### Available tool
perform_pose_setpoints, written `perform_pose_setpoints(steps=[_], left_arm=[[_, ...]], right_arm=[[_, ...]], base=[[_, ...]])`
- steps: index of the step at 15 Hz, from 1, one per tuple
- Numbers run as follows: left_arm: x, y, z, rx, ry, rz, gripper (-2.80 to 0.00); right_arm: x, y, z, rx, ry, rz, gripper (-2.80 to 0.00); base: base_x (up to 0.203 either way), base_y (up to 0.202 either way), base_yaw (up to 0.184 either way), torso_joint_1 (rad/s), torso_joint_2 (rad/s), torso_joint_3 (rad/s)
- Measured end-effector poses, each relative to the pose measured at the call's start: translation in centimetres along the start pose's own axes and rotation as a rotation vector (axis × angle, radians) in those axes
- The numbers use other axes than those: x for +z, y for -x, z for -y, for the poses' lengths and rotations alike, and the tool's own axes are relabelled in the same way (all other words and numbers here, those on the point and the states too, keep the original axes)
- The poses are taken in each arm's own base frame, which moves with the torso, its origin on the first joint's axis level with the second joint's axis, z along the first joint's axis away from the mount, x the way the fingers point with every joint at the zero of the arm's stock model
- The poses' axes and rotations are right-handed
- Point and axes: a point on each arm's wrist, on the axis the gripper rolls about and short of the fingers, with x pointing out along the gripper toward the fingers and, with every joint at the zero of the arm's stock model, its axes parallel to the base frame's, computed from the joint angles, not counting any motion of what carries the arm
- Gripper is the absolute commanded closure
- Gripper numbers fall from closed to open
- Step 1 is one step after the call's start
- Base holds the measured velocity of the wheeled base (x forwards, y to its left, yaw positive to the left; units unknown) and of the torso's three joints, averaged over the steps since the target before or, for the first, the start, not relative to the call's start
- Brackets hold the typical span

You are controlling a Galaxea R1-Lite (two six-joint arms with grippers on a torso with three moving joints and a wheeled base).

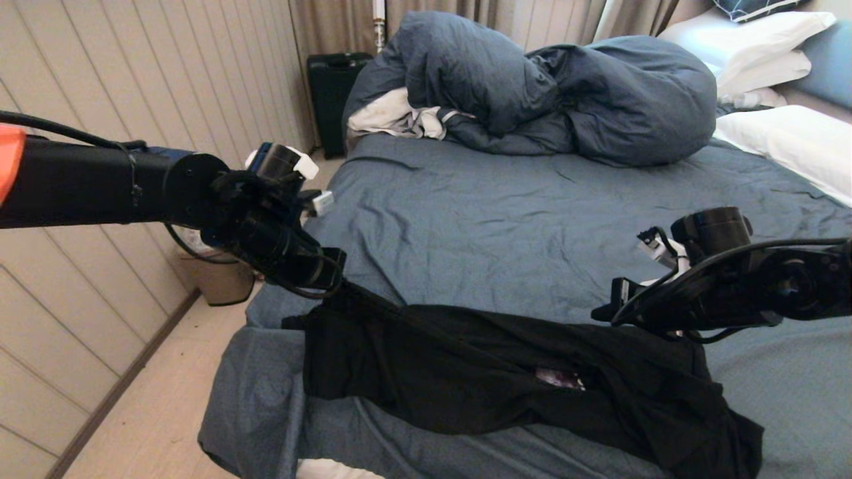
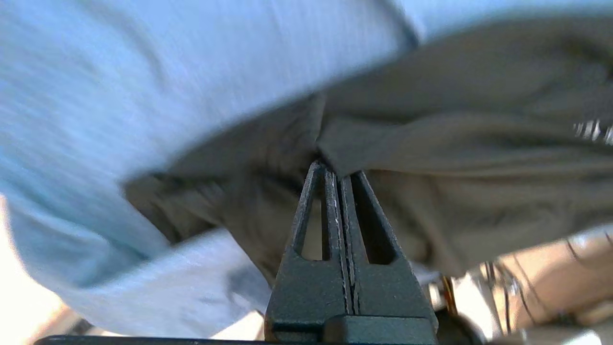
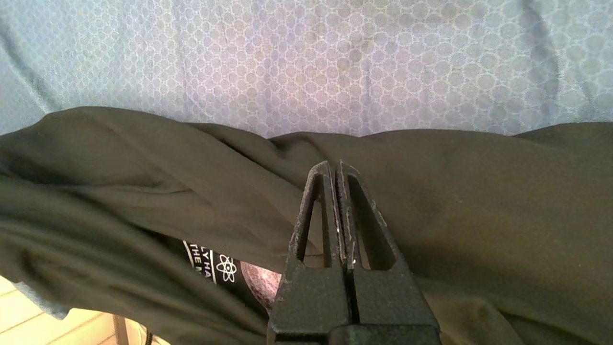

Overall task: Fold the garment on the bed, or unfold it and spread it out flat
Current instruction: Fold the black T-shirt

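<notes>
Bed [image 1: 532,219] with garment [image 1: 466,379], duvet [image 1: 566,93], pillows [image 1: 785,140]

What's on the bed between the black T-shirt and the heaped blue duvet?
Nothing: in the head view only bare, wrinkled sheet of the bed lies between the T-shirt and the duvet.
</notes>
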Motion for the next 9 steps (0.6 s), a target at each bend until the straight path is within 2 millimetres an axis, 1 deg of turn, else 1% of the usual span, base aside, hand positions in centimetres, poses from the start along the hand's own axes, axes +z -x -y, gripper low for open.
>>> perform_pose_setpoints(steps=[5, 9], left_arm=[[-1.9, -1.9, -0.7, -0.006, 0.012, -0.091, 0.00], [-1.6, -3.3, -0.8, -0.034, 0.015, -0.079, 0.00]], right_arm=[[-0.1, -0.1, 0.0, -0.001, -0.001, -0.006, 0.00], [-0.1, -0.3, 0.1, -0.004, -0.003, -0.010, 0.00]], base=[[0.000, 0.000, 0.000, 0.000, 0.00, 0.000], [0.000, 0.000, 0.000, 0.000, 0.00, 0.000]])
